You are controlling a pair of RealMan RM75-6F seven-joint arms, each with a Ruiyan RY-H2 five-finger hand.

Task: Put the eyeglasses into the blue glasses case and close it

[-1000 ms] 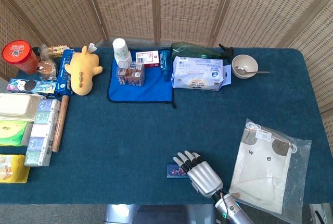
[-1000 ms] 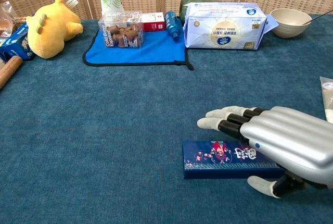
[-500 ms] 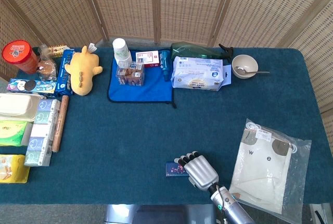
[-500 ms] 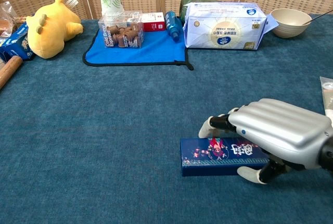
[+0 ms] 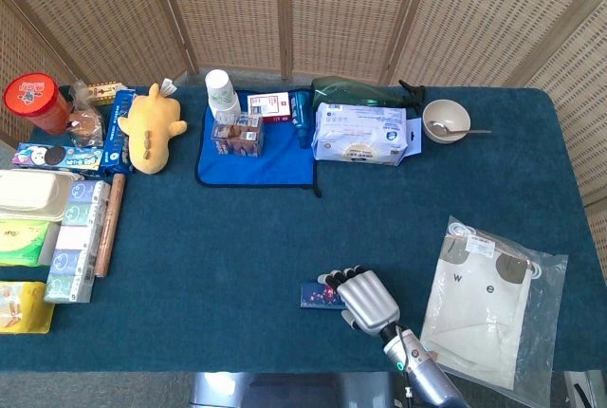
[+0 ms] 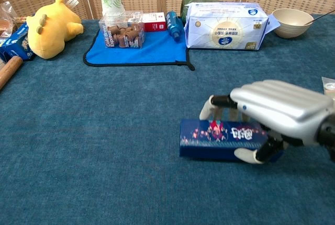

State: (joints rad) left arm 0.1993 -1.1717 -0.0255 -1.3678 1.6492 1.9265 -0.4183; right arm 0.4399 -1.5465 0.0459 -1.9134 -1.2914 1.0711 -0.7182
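Note:
The blue glasses case [image 6: 220,139] [image 5: 316,295], a closed flat box with a printed lid, is near the table's front edge. My right hand [image 6: 277,112] [image 5: 366,300] grips it from above, fingers [image 6: 209,109] curled over the far side and thumb on the near side. The case looks slightly lifted and tilted at its left end. No eyeglasses are visible in either view. My left hand shows in neither view.
A clear bag [image 5: 486,299] with white contents lies right of the hand. At the back are a blue cloth [image 6: 141,49] with a snack box and paper cup, a tissue pack [image 6: 226,26], a bowl [image 6: 294,22] and a yellow plush [image 6: 51,24]. Packages line the left edge.
My right hand closed its fingers over the case and gripped it. The case has shifted slightly left and away from me, and its left end has risen.

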